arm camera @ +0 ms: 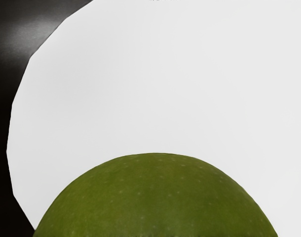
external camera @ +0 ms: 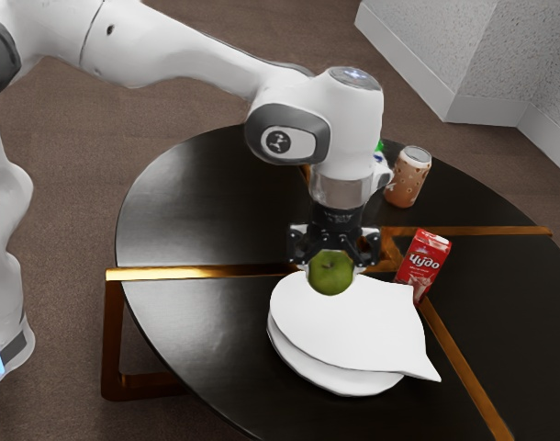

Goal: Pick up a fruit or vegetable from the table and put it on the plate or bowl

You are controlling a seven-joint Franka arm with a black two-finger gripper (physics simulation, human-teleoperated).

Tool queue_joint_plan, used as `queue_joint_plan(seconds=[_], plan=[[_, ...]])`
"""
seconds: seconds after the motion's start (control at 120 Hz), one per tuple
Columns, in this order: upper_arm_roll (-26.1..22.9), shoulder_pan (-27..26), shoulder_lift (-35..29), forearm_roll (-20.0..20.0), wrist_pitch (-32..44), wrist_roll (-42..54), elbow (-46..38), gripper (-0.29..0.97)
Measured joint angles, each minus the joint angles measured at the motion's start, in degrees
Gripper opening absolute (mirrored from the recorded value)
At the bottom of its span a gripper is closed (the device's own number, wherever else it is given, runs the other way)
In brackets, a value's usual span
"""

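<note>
A green apple hangs between the black fingers of my gripper, which is shut on it. It is held just above the far left edge of the white plate on the dark round table. In the wrist view the apple bulges up right under my hand, with the white plate spread beneath it.
A red juice carton stands upright beside the plate on the exterior view's right. A brown can stands behind my gripper, with something green peeking out next to it. The table has gold inlay lines.
</note>
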Motion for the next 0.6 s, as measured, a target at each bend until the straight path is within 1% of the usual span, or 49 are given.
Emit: queue_joint_plan(seconds=[0.133, 0.217, 0.333, 0.442, 0.5, 0.6], plan=[[0.2, 1.9, 1.3, -2.0, 0.4, -3.0, 0.0, 0.35], [0.2, 1.7, 2.2, -2.4, 0.5, -4.5, 0.7, 0.35], [0.5, 0.7, 6.1, -2.5, 0.6, -5.9, 5.7, 0.35], [0.8, 0.3, 6.9, -2.6, 0.7, -6.9, 6.7, 0.35], [0.9, 0.5, 6.9, -2.6, 0.8, -7.1, 6.8, 0.51], [1.3, 0.8, 6.8, -2.5, 1.2, -7.1, 6.9, 0.60]])
